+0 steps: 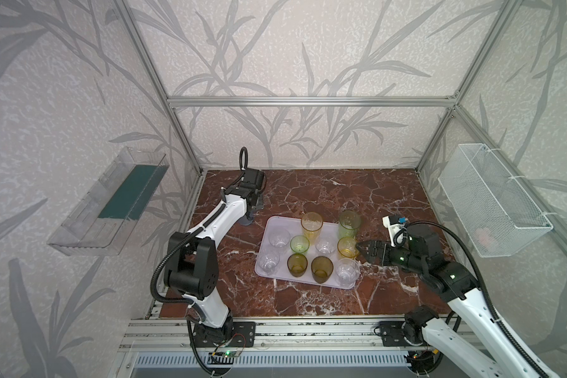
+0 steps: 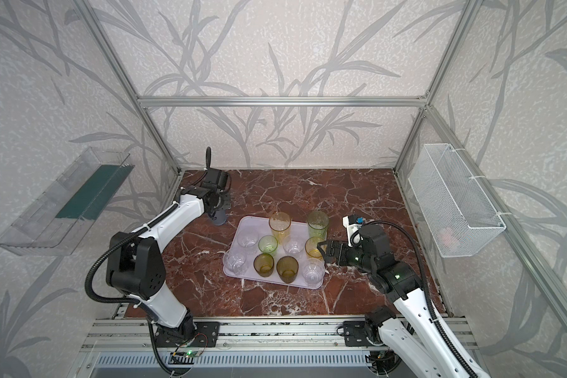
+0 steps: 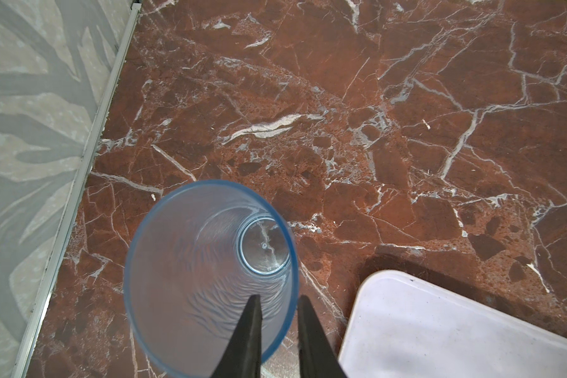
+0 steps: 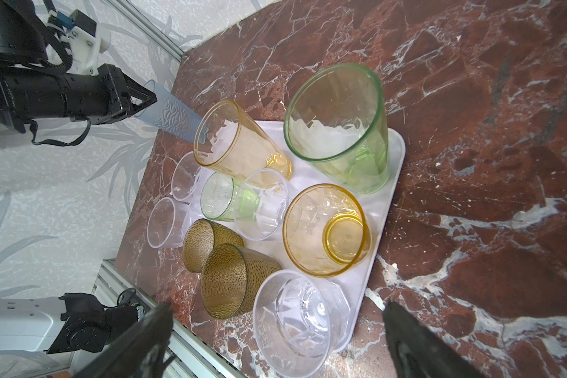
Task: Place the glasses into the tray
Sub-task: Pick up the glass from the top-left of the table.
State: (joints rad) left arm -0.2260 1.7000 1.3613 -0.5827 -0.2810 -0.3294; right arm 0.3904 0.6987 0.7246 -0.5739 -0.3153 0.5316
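Glasses stand upright in the tray (image 1: 308, 279), 10 of them, in both top views. Along the far side are a tall yellow glass (image 1: 311, 225) and a tall pale-green glass (image 1: 349, 224). A short green glass (image 1: 299, 244) and a short yellow glass (image 1: 347, 247) sit in the middle row, 2 amber-brown glasses (image 1: 297, 265) along the near side, and 4 short clear glasses (image 1: 279, 237) fill the other places. The tall grey-blue glass (image 3: 193, 261) is outside the tray, upright on the red marble table (image 1: 308, 193), just off the tray's far left corner. The left gripper (image 3: 277, 297) hangs over it with its jaws narrow, 1 finger inside the mouth and 1 outside, the glass wall between them; whether they pinch the wall I cannot tell. The right gripper (image 1: 360, 250) hovers at the tray's right edge, just beside the short yellow glass, jaws spread wide and holding nothing. A clear wall shelf (image 1: 112, 203) hangs on the left wall and a white mesh basket (image 1: 491, 203) on the right wall.
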